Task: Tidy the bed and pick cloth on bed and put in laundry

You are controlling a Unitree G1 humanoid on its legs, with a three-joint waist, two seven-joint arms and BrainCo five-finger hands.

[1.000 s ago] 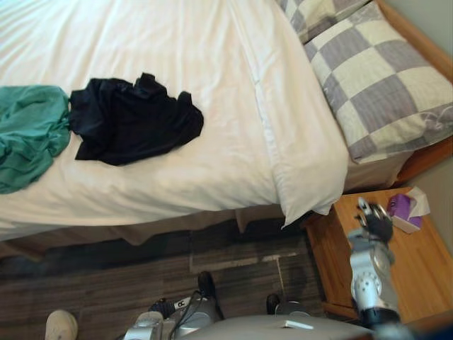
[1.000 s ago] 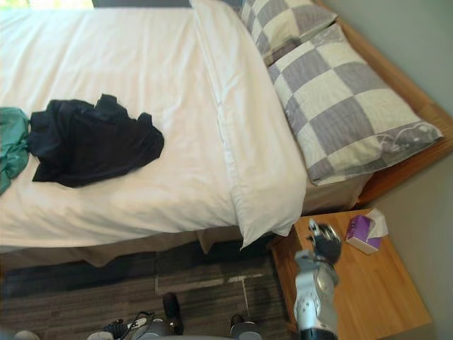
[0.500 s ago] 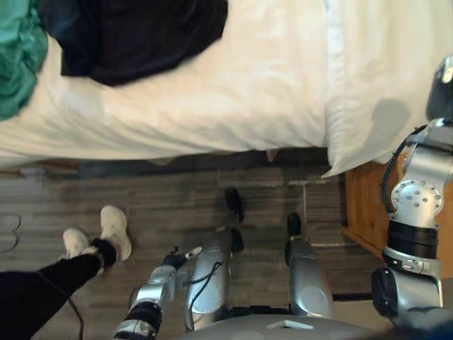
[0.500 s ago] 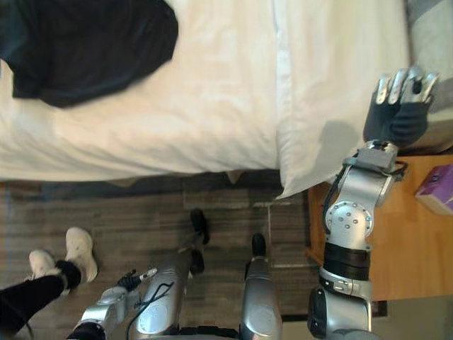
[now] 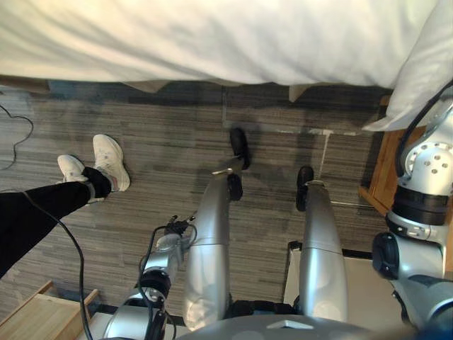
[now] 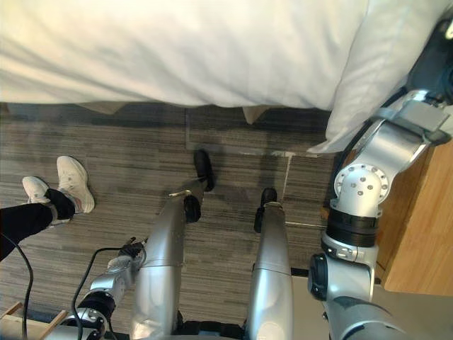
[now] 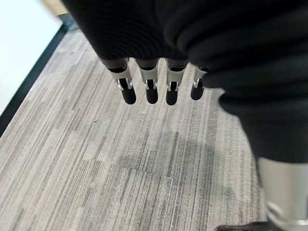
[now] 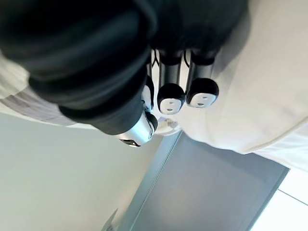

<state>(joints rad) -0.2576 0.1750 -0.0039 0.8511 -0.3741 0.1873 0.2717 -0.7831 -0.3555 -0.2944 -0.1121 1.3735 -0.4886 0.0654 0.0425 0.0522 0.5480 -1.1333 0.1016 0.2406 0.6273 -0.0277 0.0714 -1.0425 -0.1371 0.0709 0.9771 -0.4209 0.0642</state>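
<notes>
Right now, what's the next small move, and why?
Probably tilt the head up onto the bed before reaching: the head views look mostly at the floor and the bed's edge. The left hand hangs open over the floor; the right hand is raised by the white bedding, gripping the duvet.

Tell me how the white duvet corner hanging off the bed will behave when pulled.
The duvet corner hangs toward the floor in a soft fold, so it will probably be floppy and sag from any grip. It looks puffy, so it is likely light for its bulk. Its smooth cover may slip unless pinched firmly.
</notes>
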